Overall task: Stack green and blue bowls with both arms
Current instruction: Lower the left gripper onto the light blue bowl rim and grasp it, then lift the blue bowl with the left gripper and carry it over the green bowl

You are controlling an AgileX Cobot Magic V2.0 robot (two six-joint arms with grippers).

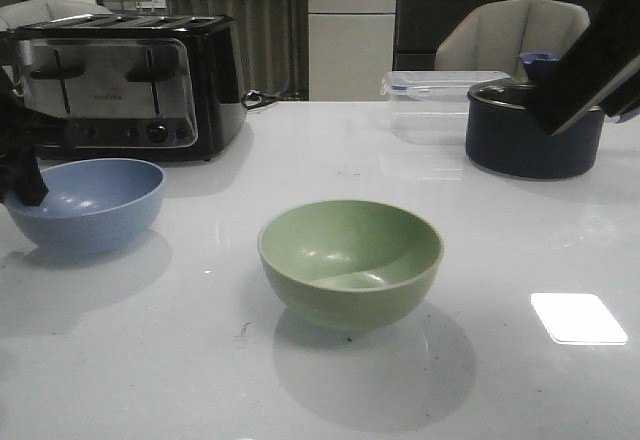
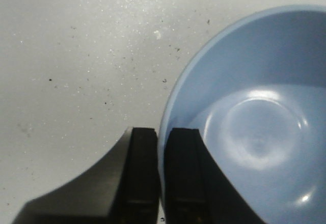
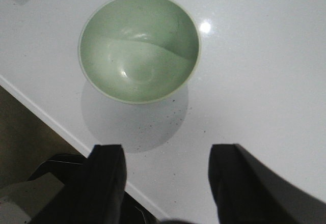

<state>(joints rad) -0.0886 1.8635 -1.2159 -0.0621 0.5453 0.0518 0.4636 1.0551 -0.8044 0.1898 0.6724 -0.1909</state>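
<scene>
Front view: the green bowl (image 1: 350, 260) sits upright on the white surface (image 1: 150, 360), a little below the middle of the frame. The blue bowl (image 1: 88, 203) sits at the left, well apart from the green one. The left hand (image 1: 22, 182) is a dark shape at the left edge, touching the blue bowl's rim; most of it is cut off, so its fingers are hard to make out here. The right hand (image 1: 590, 70) is a big black shape in the upper right corner, also cut off, and it hides part of a dark pot (image 1: 533, 130). A clear box (image 1: 440, 100) stands just beside the pot. A toaster (image 1: 125, 85) stands in the upper left, behind the blue bowl.

Left wrist view: the blue bowl (image 2: 254, 127) fills the right side and is cut off by the frame. The left hand (image 2: 162, 183) is pinching its rim, with one black finger outside the wall and one inside. The fingers (image 2: 142, 173) are pressed close, with only the thin rim between them.

Right wrist view: the green bowl (image 3: 138, 48) is in the upper middle, whole and empty. The right hand (image 3: 165, 178) is spread wide at the bottom of the frame, holding nothing, well apart from the bowl. The surface's edge (image 3: 61, 132) runs across the lower left. Below it things are dark and hard to make out.
</scene>
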